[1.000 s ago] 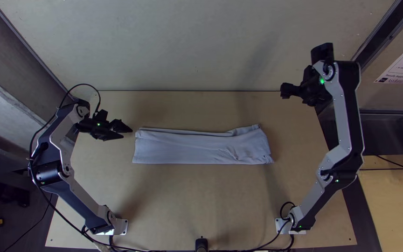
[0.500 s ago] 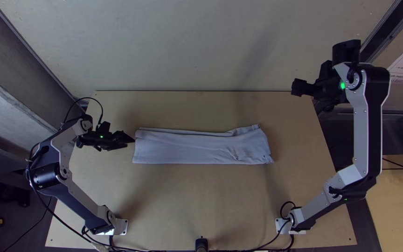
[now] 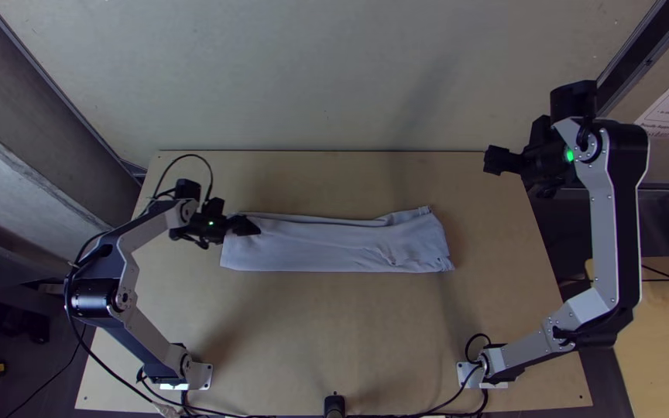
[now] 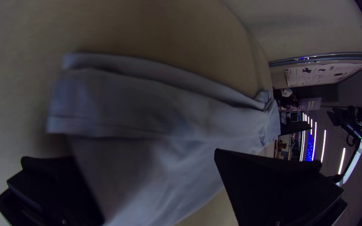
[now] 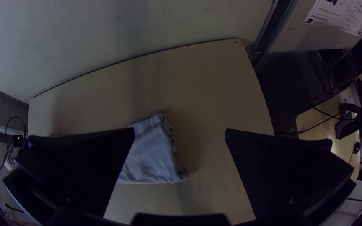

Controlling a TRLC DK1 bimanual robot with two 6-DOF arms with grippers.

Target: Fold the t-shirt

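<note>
The light grey-blue t-shirt (image 3: 334,246) lies folded into a long flat strip across the table, with a layered upper edge and a slightly crumpled right end. Over its left end is my left gripper (image 3: 255,226). In the left wrist view the left gripper (image 4: 160,167) has its fingers wide apart, with the shirt (image 4: 160,109) between and beyond them. My right gripper (image 3: 491,159) is raised beyond the table's far right corner, away from the cloth. The right wrist view has the right gripper (image 5: 180,136) open, with the shirt's right end (image 5: 147,155) below it.
A pale wall (image 3: 311,77) rises behind the wooden table (image 3: 334,333). Bare tabletop lies in front of the shirt. A dark frame edge (image 3: 605,371) runs along the table's right side, with another wooden surface (image 3: 667,340) beyond it.
My left gripper has moved right, from beside the shirt's left end to over it. The right arm has swung outward to the right and risen slightly. The shirt lies as before.
</note>
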